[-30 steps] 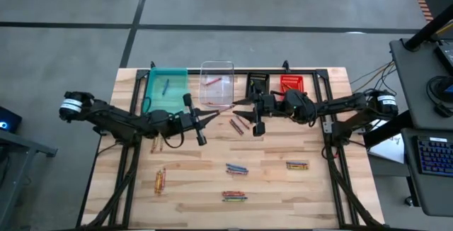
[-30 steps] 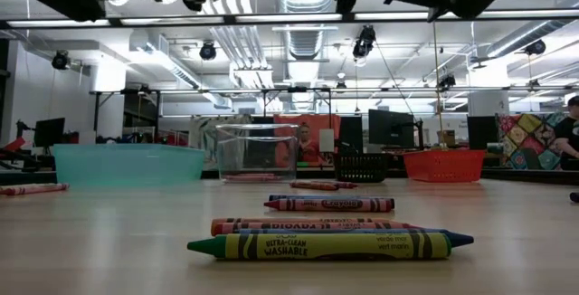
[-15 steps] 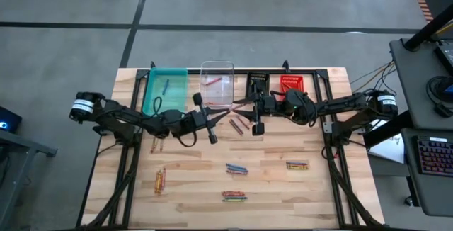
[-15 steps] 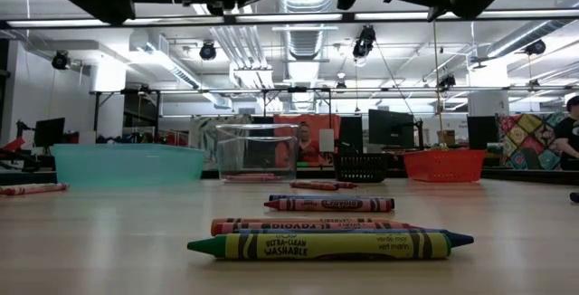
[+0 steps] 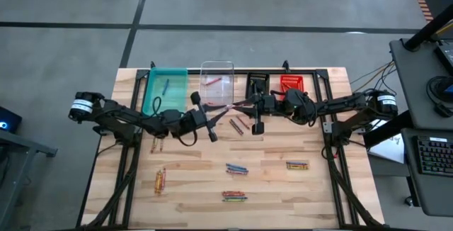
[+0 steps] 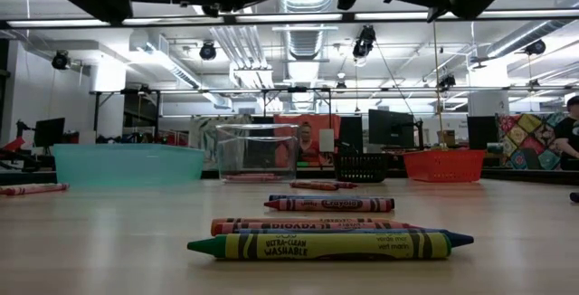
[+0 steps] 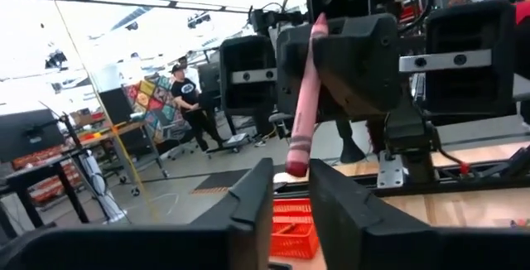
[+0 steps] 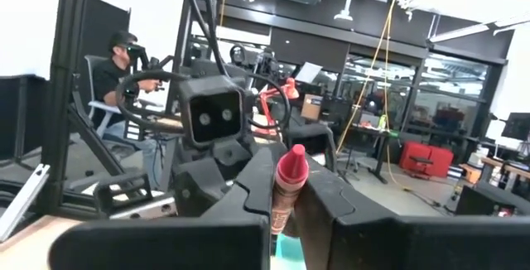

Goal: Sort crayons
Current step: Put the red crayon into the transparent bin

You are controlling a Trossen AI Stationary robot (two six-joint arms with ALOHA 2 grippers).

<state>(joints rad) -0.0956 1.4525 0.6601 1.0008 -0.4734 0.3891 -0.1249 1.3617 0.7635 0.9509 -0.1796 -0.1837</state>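
A pink crayon (image 5: 228, 108) is in the air near the clear bin (image 5: 216, 82), between my two grippers. My right gripper (image 5: 239, 105) is shut on it. My left gripper (image 7: 291, 183) faces it from the table's left, slightly open. The crayon's lower end (image 7: 296, 164) stands between the left fingertips with a thin gap on one side. Other crayons lie loose on the wooden table: a pair (image 5: 236, 168), another pair (image 5: 296, 165), a bundle (image 5: 234, 196) and orange ones (image 5: 160, 181). My right gripper pinches the pink crayon (image 8: 284, 200) between its two fingers, coming level from the table's right side. The crayon's red end (image 8: 291, 164) sticks out past the fingertips. The crayon is lifted clear of the table and stands tilted across the gripper's front (image 7: 308, 79).
Four bins stand in a row at the table's far edge: teal (image 5: 167, 89), clear, black (image 5: 257, 83) and red (image 5: 291, 83). Two crayons (image 5: 236, 125) lie under the grippers. In the low view, crayons (image 6: 330, 245) lie close to the near edge. People sit in the room beyond.
My left gripper has carried the pink crayon toward the table's right edge, up to my right gripper, and then kept still. My right gripper's fingers have shut on the crayon. The crayons on the table have not moved.
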